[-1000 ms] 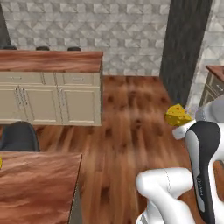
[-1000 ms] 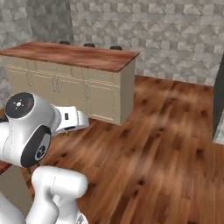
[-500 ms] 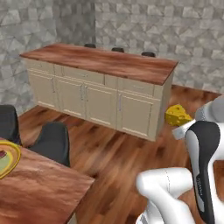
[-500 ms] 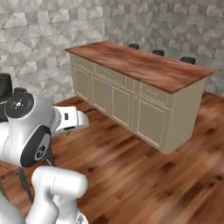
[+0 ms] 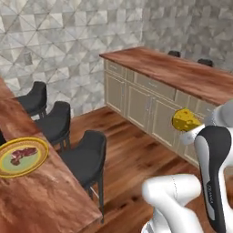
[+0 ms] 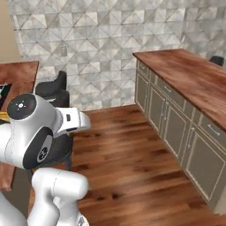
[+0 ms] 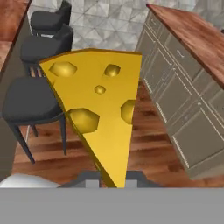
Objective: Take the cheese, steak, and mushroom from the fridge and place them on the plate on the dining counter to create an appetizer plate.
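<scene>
Rendered kitchen: cupboard counter (image 5: 182, 77), dining counter (image 5: 41, 195) with stools (image 5: 86, 154), tiled wall (image 5: 68, 41).

The arm (image 5: 182, 205) is built of glossy white rounded shells, bulbous at each joint. In the left base view a dark grey to black oval panel (image 5: 214, 154) runs down the near link, carrying small pale lettering too small to read. In the right base view a large white joint housing (image 6: 28, 128) has a dark grey circular end cap with a small white mark at its centre and small white marks around it.
</scene>
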